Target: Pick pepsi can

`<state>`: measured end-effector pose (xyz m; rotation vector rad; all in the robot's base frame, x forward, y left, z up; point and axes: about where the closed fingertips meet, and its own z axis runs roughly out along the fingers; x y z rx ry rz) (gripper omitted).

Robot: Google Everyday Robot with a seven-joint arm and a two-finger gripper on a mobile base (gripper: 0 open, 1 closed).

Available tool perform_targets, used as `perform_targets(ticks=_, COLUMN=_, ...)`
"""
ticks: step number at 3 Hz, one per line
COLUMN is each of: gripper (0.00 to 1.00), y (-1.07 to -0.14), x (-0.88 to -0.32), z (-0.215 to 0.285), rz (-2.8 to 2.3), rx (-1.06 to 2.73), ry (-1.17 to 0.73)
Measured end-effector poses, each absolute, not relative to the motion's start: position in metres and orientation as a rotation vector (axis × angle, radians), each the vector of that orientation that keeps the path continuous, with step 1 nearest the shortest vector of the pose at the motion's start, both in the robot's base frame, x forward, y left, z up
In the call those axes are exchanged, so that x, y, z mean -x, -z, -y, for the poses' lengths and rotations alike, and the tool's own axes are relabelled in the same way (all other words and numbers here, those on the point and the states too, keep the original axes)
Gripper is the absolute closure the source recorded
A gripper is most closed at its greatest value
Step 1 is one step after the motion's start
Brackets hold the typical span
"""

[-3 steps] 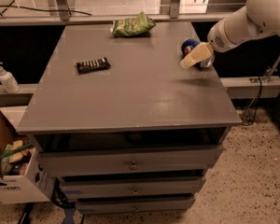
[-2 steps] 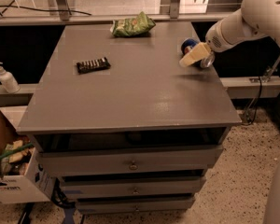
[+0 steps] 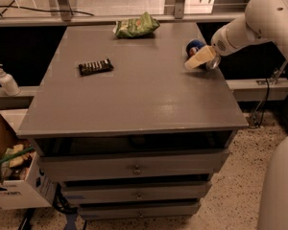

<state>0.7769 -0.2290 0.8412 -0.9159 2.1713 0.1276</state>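
Observation:
The pepsi can (image 3: 194, 46) is a small blue can on the grey table (image 3: 134, 95), near its far right edge. Its blue part and silver end show; the rest is hidden behind my gripper. My gripper (image 3: 200, 61) is cream-coloured and reaches in from the right on the white arm (image 3: 259, 18). It sits right at the can's near side, low over the tabletop. I cannot tell whether it touches the can.
A green snack bag (image 3: 136, 26) lies at the table's far edge. A flat black bar (image 3: 95, 66) lies left of centre. Drawers (image 3: 134, 169) are below the top. A soap bottle (image 3: 6, 80) and a cardboard box (image 3: 12, 176) stand at the left.
The gripper has stayed by the can, shifting only slightly. A white part of the robot has come into view at the lower right.

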Motion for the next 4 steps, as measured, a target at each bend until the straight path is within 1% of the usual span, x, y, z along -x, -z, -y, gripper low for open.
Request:
perform_targets(ticks=1, gripper=0.18, y=-0.836, x=-0.779, z=0.23, rz=-2.172, rx=0.915, ry=-0.139)
perform_targets(ticks=3, gripper=0.65, y=-0.834, x=-0.777, z=0.23, rz=-2.169, rx=0.902, ry=-0.172)
perform_targets(ticks=4, gripper=0.88, y=-0.852, x=-0.769, z=0.221, rz=-2.13, rx=0.913, ry=-0.232)
